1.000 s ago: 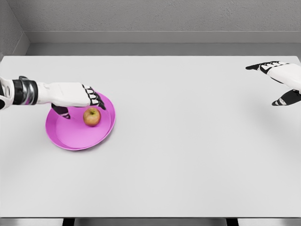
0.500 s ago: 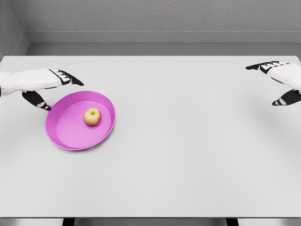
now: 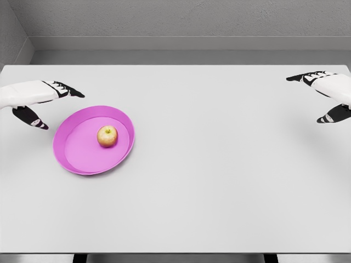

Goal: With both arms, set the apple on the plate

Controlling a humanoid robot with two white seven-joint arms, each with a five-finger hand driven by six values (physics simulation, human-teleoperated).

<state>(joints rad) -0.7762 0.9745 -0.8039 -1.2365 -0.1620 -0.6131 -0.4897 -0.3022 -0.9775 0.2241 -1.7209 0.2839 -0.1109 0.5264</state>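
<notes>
The white table (image 3: pixel 219 181) fills most of the frame, bare apart from the task's things at the left. The pink plate (image 3: pixel 74 159) lies in the left-centre of the frame, a shallow dish with a raised rim. The left hand (image 3: pixel 33 98) hangs at the left edge, above and beside the plate's upper-left rim and clear of it, fingers stretched out and relaxed with the thumb dropped below, holding nothing. The right hand (image 3: pixel 329 96) sits at the far right edge, well apart from everything, fingers likewise extended with the thumb apart, empty. The apple (image 3: pixel 107 136) rests on the plate, right of its middle, stem dimple up; the task looks done. By its look the apple would be firm, fairly light, smooth-skinned and round, so liable to roll on the dish or slip from a loose pinch. A sound hold would wrap fingers and thumb across its widest part, on opposite sides
</notes>
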